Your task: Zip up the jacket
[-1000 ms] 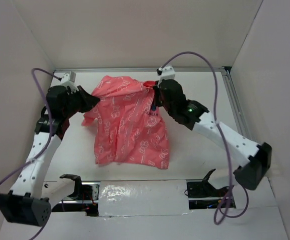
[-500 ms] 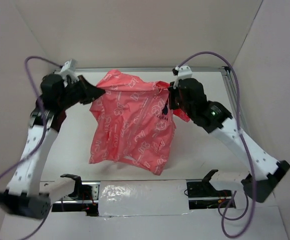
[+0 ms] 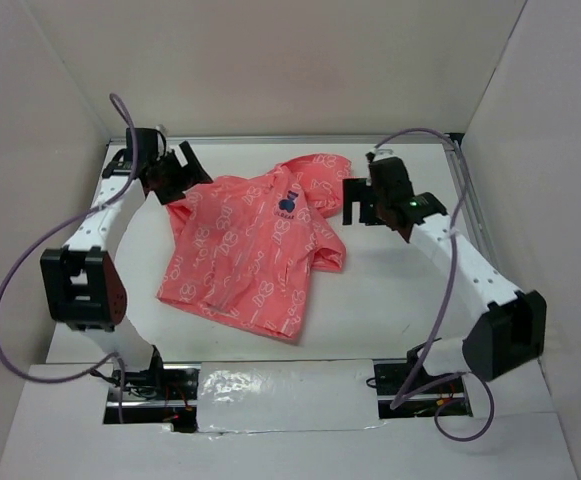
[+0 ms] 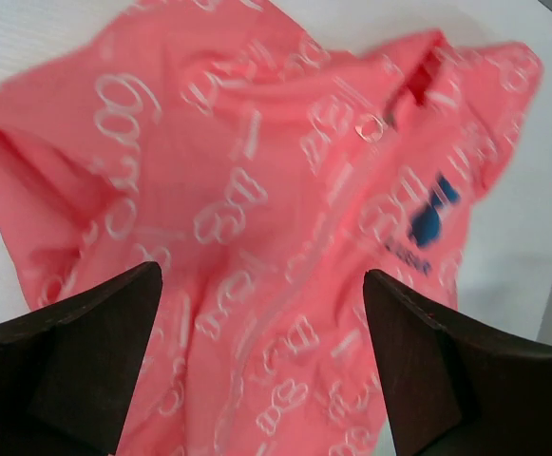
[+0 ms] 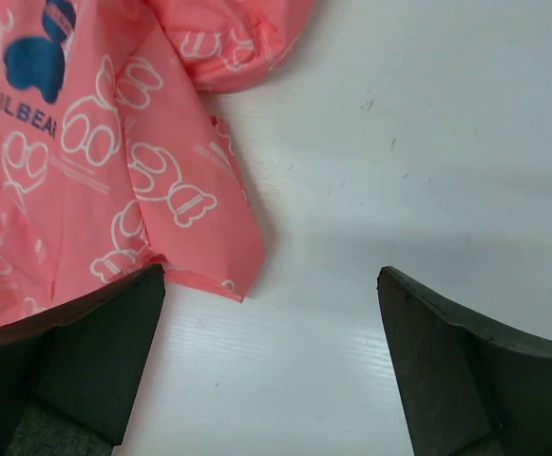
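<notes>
The coral-pink jacket (image 3: 245, 245) with its white print lies spread on the white table, hood toward the back and the dark-blue emblem (image 3: 287, 203) facing up. My left gripper (image 3: 180, 172) hovers open at the jacket's back-left corner, holding nothing. In the left wrist view the jacket (image 4: 209, 190) fills the frame under the open gripper (image 4: 261, 277), and the zipper line (image 4: 328, 218) runs down the front. My right gripper (image 3: 360, 205) stands open just right of the jacket. In the right wrist view that gripper (image 5: 271, 277) is over bare table, beside a sleeve edge (image 5: 195, 223).
White walls enclose the table on three sides. A metal rail (image 3: 470, 215) runs along the right and back edges. Purple cables (image 3: 10, 290) loop off both arms. A shiny taped strip (image 3: 280, 385) and the arm mounts sit at the near edge.
Both grippers have opened and let go of the jacket, which dropped from being held up and now lies flat. The left arm swung toward the back left; the right gripper drew away to the right.
</notes>
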Tool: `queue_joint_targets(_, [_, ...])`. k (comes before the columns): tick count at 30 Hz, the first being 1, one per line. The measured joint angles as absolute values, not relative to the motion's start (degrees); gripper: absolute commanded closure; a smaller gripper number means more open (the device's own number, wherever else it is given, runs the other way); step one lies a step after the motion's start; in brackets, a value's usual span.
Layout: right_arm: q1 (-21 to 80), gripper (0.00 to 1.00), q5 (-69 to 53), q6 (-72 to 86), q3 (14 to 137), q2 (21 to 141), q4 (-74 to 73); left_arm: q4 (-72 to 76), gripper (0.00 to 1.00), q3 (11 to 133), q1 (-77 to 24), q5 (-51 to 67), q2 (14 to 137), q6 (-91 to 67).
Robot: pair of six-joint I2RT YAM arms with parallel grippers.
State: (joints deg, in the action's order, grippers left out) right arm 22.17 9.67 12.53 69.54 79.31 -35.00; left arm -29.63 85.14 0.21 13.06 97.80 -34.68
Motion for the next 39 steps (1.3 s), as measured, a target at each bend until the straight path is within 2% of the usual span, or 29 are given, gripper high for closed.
queue_joint_targets(2, [18.3, 0.00, 6.6, 13.5, 67.6, 75.7, -34.0, -28.6, 0.01, 80.3, -1.2, 13.2, 90.6, -34.6])
queue_joint_targets(5, [14.1, 0.00, 3.4, 14.5, 67.4, 76.3, -31.9, -26.2, 0.01, 71.9, -5.2, 14.8, 79.6, -34.5])
queue_joint_targets(9, [14.8, 0.00, 0.4, 14.0, 64.4, 80.6, -29.3, -22.9, 0.01, 59.2, -13.2, 19.4, 70.3, -34.7])
queue_joint_targets(14, [20.7, 0.00, -2.4, 14.0, 54.8, 83.0, -27.7, -22.8, 0.01, 43.2, -23.1, 21.3, 67.6, -37.4])
queue_joint_targets(18, [23.4, 0.00, -3.4, 15.0, 53.2, 87.5, -26.2, -24.1, 0.01, 38.1, -27.0, 20.6, 67.6, -40.9])
queue_joint_targets(19, [23.6, 0.04, -3.2, 15.7, 53.6, 88.9, -25.8, -23.9, 0.01, 37.7, -27.2, 20.4, 67.6, -41.4])
queue_joint_targets(20, [23.7, 0.14, -2.2, 16.6, 54.2, 90.6, -25.5, -23.7, 0.01, 37.6, -27.3, 20.0, 67.6, -42.1])
queue_joint_targets(21, [23.8, 0.46, -0.8, 17.5, 55.4, 92.5, -25.5, -23.3, 0.01, 37.7, -27.3, 19.6, 67.7, -42.3])
queue_joint_targets(23, [23.9, 0.95, 2.5, 19.4, 59.1, 96.5, -25.8, -22.6, 0.01, 38.0, -27.3, 18.4, 68.3, -42.6])
queue_joint_targets(24, [23.9, 1.00, 3.6, 20.6, 60.2, 97.5, -26.1, -22.5, 0.01, 38.3, -27.3, 17.7, 68.9, -42.7])
queue_joint_targets(30, [29.0, 1.00, 25.8, 23.9, 75.4, 96.7, -38.5, -21.9, 0.01, 39.1, -26.4, 14.9, 72.4, -43.8])
queue_joint_targets(34, [36.4, 0.86, 40.2, 23.8, 85.2, 91.4, -45.3, -21.8, 0.01, 39.2, -24.9, 14.7, 72.9, -43.8])
queue_joint_targets(37, [41.6, 0.79, 48.2, 21.9, 85.5, 86.5, -47.2, -21.9, 0.01, 40.1, -24.8, 14.4, 72.9, -43.8])
queue_joint_targets(38, [42.7, 0.69, 50.4, 21.7, 84.8, 85.8, -47.9, -22.0, 0.01, 40.4, -24.8, 14.1, 72.9, -43.9])
queue_joint_targets(39, [43.5, 0.65, 52.5, 22.0, 84.1, 85.6, -48.9, -22.0, 0.01, 40.8, -24.8, 13.7, 72.8, -44.0])
